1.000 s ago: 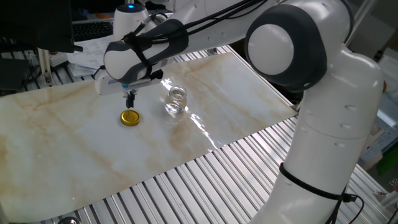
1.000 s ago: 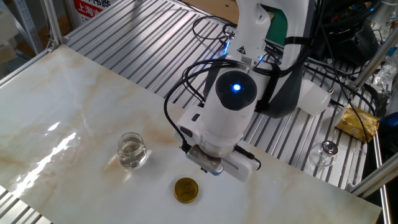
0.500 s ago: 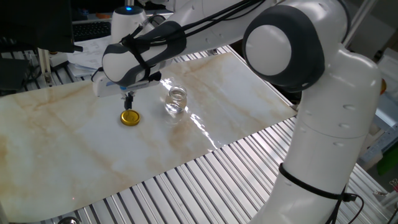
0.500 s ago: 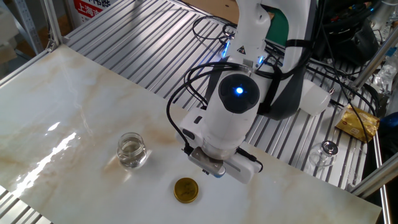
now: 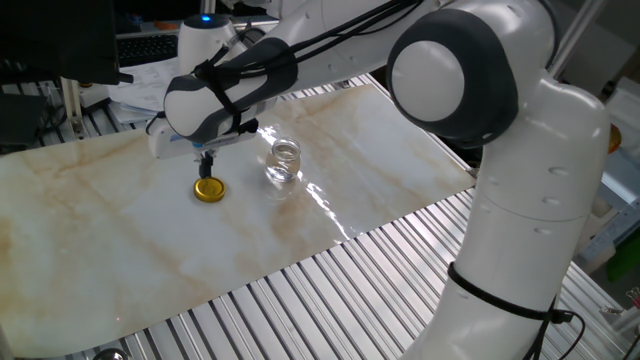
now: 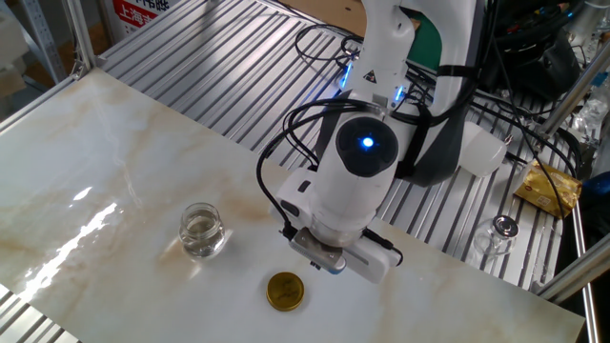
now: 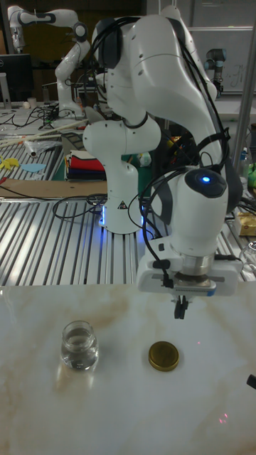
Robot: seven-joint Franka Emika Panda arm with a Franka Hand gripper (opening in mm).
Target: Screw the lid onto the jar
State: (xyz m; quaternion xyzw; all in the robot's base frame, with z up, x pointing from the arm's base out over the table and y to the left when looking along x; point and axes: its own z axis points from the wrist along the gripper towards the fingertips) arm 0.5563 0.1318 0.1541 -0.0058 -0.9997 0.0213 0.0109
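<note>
Here gripper (image 7: 181,308) jaws clenched together, empty, hovering just above lid (image 7: 164,356); jar (image 7: 79,345) apart.

Over the last second the gripper (image 5: 208,166) sinks slightly toward the marble table (image 5: 120,250) in one fixed view; the wrist housing moves with it. In the other fixed view the arm's wrist (image 6: 348,186) sits a little further right and lower than before, its blue light likewise displaced. Fingertips now hang just above and behind the lid (image 5: 209,189), closer over it than earlier. Finger spacing shows no visible change; fingers appear close together.
</note>
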